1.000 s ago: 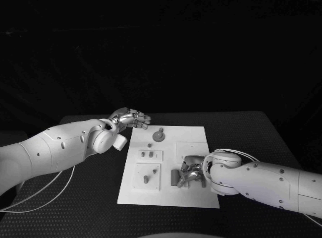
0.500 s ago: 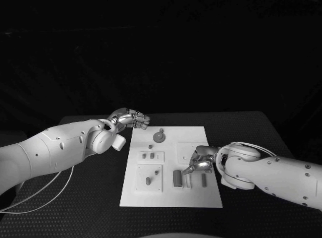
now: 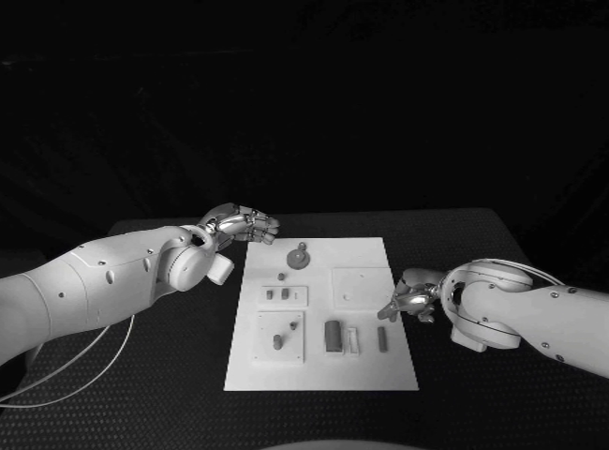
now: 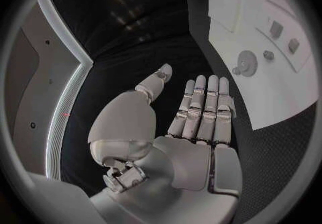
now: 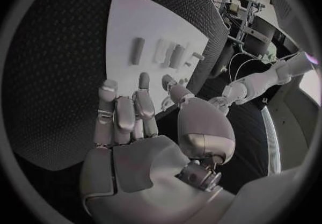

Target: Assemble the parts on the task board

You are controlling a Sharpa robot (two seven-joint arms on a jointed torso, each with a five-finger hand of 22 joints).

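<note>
Lying flat in the middle of the black table (image 3: 156, 394): the white rectangular task board (image 3: 325, 375). Sitting on the board, several small grey parts: a round grey piece with a short stem (image 3: 298, 256) near the far end, a dark grey cylinder (image 3: 333, 336) lying on its side near the middle, a thin short grey bar (image 3: 383, 337) just beside it, and two tiny grey pegs (image 3: 286, 294) in a raised white block. Also resting on a square raised block nearer the left arm, a small slanted grey peg (image 3: 292, 327).

Hovering just off the far left corner of the board: the silver left hand (image 3: 241, 225), holding nothing, with fingers (image 4: 204, 106) lying straight and close together in the left wrist view, thumb spread away to the side.

Hanging at the right edge of the board, beside the thin bar but not touching it: the silver right hand (image 3: 411, 300), gripping nothing, with fingers (image 5: 121, 114) stretched out loosely and thumb apart in the right wrist view. Pointing toward the board from both sides, the two white arms.
</note>
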